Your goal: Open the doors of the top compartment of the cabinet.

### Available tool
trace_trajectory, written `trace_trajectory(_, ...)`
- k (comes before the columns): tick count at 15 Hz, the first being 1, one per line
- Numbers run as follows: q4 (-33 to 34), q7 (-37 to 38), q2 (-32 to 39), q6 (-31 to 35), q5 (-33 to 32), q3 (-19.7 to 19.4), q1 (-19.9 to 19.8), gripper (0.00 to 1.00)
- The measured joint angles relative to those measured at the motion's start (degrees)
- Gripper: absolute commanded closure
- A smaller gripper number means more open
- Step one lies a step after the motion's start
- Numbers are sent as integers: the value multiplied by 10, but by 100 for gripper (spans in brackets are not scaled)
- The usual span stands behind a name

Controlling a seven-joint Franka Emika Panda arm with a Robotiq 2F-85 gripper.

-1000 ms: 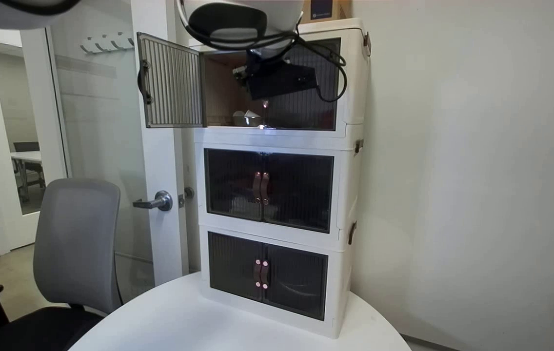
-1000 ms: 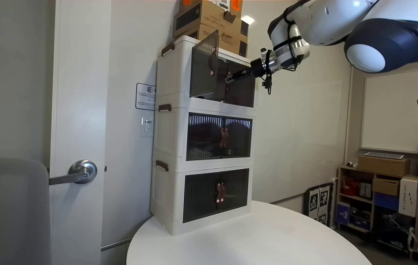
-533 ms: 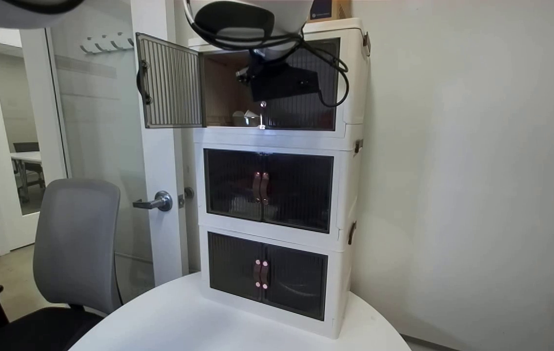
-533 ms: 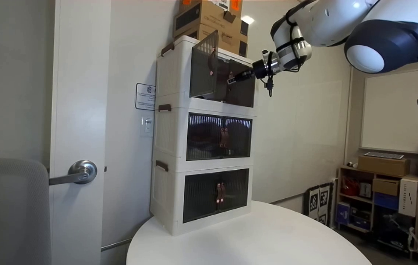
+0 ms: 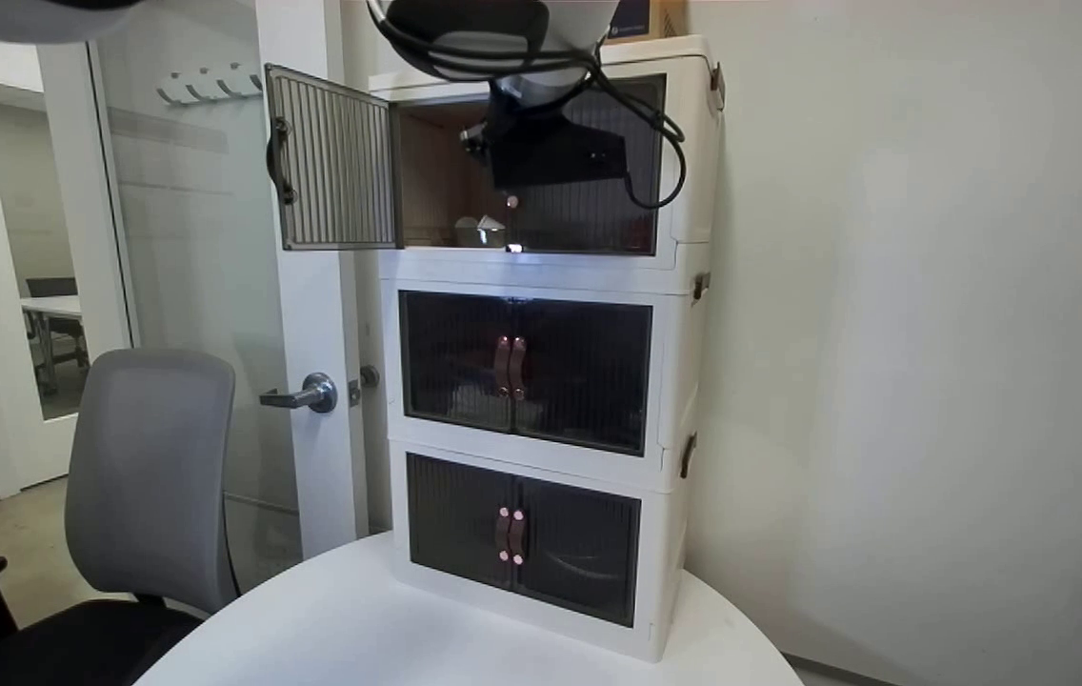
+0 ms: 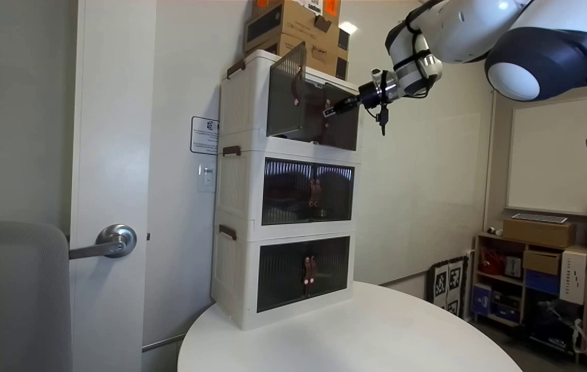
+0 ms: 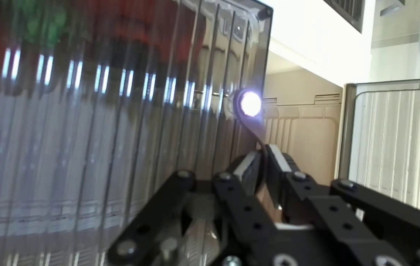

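The fingers [image 7: 279, 159] pinch a handle [image 7: 252, 125]. One door [image 6: 286, 98] stands open near them (well apart, a box [image 6: 574, 281] shows "LEAN").

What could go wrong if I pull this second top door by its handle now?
The fingers pinch a thin strap handle near their tips, so it could slip out under a hard pull. Red and green things show blurred through the ribbed door; if they lean on it, which I can't tell, they might tumble out. Boxes are stacked on top of the cabinet, and a sharp tug might shift them.
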Motion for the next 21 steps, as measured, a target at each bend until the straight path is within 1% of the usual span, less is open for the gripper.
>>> trace_trajectory(2, -1, 10, 0, -5, -4, -5, 0, 64)
trace_trajectory(3, -1, 16, 0, -5, -7, -8, 1, 59)
trace_trajectory(8, 0, 47, 0, -2, -23, -31, 2, 21)
trace_trajectory(11, 0, 64, 0, 0, -31, -42, 2, 1)
trace_trajectory(14, 0, 96, 0, 8, -51, -50, 2, 0)
trace_trajectory(16, 4, 139, 0, 8, -82, -59, 5, 0)
trace_trajectory(18, 21, 209, 0, 8, -124, -77, 9, 0)
trace_trajectory(21, 64, 330, 2, 13, -185, -114, 15, 0)
